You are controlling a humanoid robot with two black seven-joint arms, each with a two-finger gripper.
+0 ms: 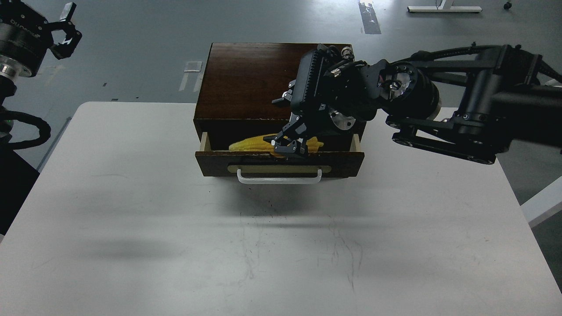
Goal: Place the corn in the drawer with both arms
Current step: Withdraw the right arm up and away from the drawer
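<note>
The yellow corn [248,144] lies low inside the open drawer [347,161] of the dark brown box [246,79], pointed end to the left. My right gripper [290,148] reaches down into the drawer from the right, and its fingers are now open at the middle of the corn. My left gripper [65,27] is open and empty, held high at the far left, well away from the box. The white bar handle [279,178] faces me on the drawer front.
The box stands at the far edge of a white table [131,197]. My right arm [461,109] stretches across the box's right side. A grey floor lies beyond the table.
</note>
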